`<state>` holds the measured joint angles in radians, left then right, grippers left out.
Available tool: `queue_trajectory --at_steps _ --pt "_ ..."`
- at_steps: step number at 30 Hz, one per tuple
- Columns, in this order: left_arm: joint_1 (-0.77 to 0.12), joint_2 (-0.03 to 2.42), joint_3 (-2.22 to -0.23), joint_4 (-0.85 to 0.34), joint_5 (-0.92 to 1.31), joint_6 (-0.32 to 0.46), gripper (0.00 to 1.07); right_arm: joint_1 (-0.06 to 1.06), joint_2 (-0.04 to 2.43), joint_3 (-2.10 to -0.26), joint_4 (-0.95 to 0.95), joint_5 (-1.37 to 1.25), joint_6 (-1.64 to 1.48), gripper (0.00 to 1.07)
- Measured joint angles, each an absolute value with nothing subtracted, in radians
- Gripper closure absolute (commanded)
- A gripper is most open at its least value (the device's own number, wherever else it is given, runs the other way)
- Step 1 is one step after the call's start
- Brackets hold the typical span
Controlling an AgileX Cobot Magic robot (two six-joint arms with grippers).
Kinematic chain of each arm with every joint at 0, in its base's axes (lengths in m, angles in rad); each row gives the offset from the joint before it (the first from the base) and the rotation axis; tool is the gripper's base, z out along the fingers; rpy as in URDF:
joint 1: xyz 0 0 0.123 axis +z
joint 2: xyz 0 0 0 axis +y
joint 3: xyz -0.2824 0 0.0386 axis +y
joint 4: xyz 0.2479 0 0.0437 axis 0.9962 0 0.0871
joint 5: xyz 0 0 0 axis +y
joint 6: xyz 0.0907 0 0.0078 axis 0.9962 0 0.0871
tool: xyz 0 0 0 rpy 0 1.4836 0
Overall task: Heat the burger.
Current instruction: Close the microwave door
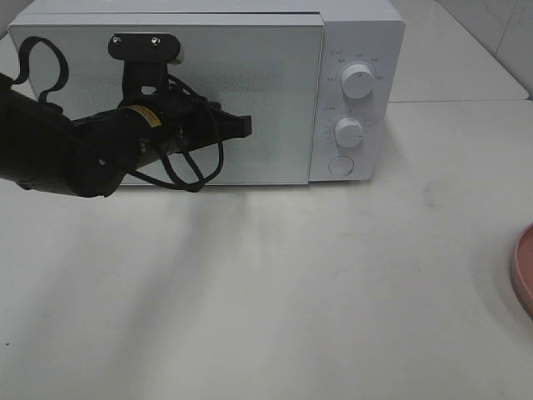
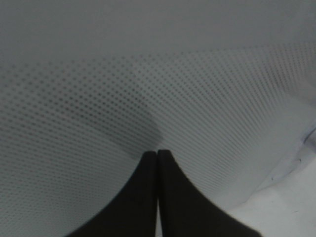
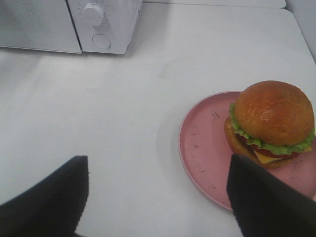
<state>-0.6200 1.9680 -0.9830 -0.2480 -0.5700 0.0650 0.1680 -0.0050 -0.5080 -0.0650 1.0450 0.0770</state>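
Observation:
The burger [image 3: 273, 116], with a glossy brown bun, lettuce, cheese and a dark patty, sits on a pink plate [image 3: 202, 148] in the right wrist view. My right gripper [image 3: 158, 168] hovers open over the table beside the plate, with nothing between its fingers. The white microwave [image 1: 358, 50] stands at the back of the table with its door [image 1: 266, 83] closed. My left gripper [image 1: 248, 125] is shut and empty. Its tips point at the door's dotted glass [image 2: 148, 74], very close to it or touching. The burger is out of the exterior view.
The microwave's control panel has two knobs [image 1: 358, 81] [image 1: 349, 132] and a round button [image 1: 341, 165] below them. Only the pink plate's rim [image 1: 525, 271] shows at the right edge of the exterior view. Bare white tabletop [image 1: 266, 300] spreads in front of the microwave.

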Motion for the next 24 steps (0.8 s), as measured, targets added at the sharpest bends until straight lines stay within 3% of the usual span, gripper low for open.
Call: queue_trajectory --at_steps 24 --pt "-0.624 2.019 -1.115 -0.324 -0.345 0.122 1.07 0.168 -0.005 -0.508 -0.066 1.044 0.077 0.31"
